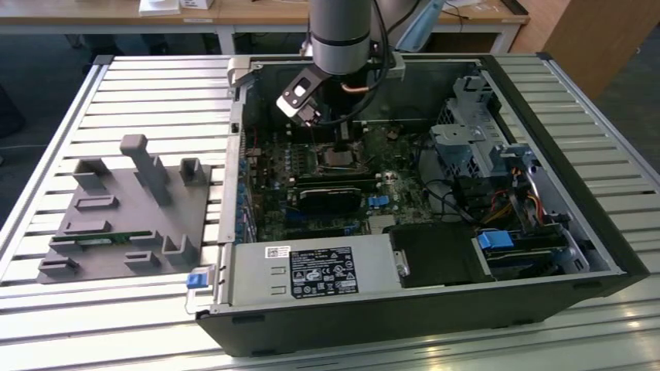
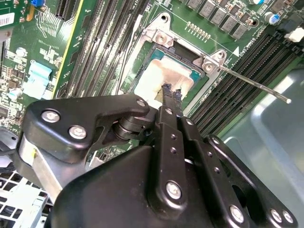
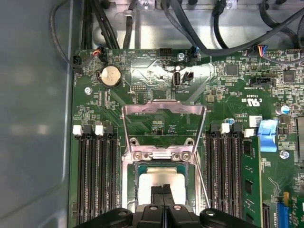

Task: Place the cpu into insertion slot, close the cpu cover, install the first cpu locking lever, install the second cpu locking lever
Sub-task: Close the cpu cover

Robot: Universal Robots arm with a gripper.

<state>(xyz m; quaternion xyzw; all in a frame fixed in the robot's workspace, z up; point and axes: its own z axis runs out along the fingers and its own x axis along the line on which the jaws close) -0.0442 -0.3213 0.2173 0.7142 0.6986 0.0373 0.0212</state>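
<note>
Cpu point(image 3: 159, 183) lies seated in the slot point(image 3: 140, 167) beneath the pincer point(image 3: 163, 190), whose tips are pressed together empty, while the cover point(image 3: 164, 106) stands flipped up and a lever point(image 2: 256, 86) juts free.

From the exterior view we look down at a slant, from high and well back, into the open computer case point(image 1: 413, 317) on its slatted table point(image 1: 154, 85). Both wrist views sit close above the motherboard point(image 3: 156, 80): the first faces straight down, the second slants past the gripper point(image 2: 170, 91). All three share the insertion slot point(image 1: 338, 158) and the board around it.
</note>
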